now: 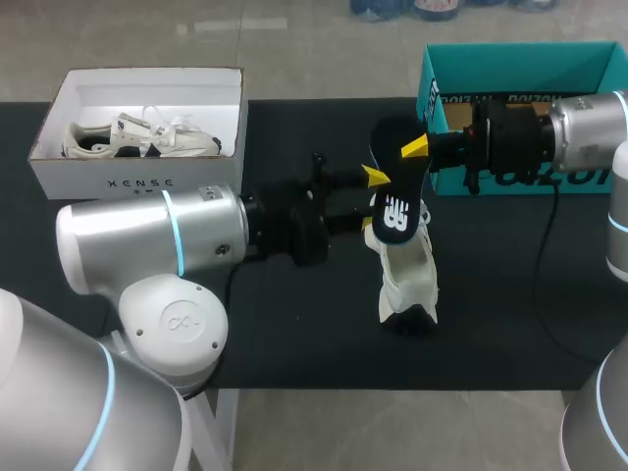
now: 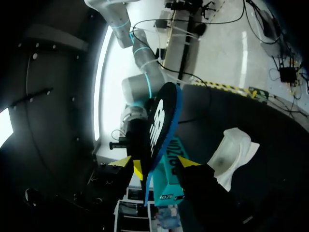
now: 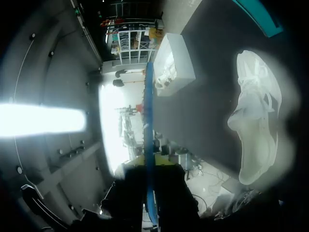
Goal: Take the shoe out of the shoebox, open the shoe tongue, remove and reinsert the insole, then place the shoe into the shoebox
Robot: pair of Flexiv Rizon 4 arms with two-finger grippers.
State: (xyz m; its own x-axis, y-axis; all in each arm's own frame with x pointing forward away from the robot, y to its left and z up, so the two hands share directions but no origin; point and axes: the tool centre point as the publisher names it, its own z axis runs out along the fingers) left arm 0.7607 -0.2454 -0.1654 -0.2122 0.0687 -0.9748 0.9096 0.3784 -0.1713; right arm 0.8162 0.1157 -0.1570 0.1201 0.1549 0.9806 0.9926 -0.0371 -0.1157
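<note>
A black insole [image 1: 394, 201] with a blue rim is held roughly flat in the air above the table's middle. My right gripper [image 1: 417, 147] is shut on its far end; in the right wrist view the insole [image 3: 148, 106] runs edge-on out of the closed fingers of that gripper [image 3: 149, 169]. My left gripper [image 1: 378, 182] is beside the insole's middle. Its yellow tips stand apart on either side of the insole [image 2: 161, 116], so the left gripper [image 2: 157, 163] is open. The white shoe [image 1: 407, 280] rests on the black table under the insole, also seen in both wrist views [image 2: 231, 154] [image 3: 256, 125].
A white shoebox [image 1: 137, 182] holding another white shoe [image 1: 137, 137] stands at the back left. A teal shoebox [image 1: 510, 59] stands open at the back right, behind my right arm. The black table [image 1: 294, 334] has free room in front.
</note>
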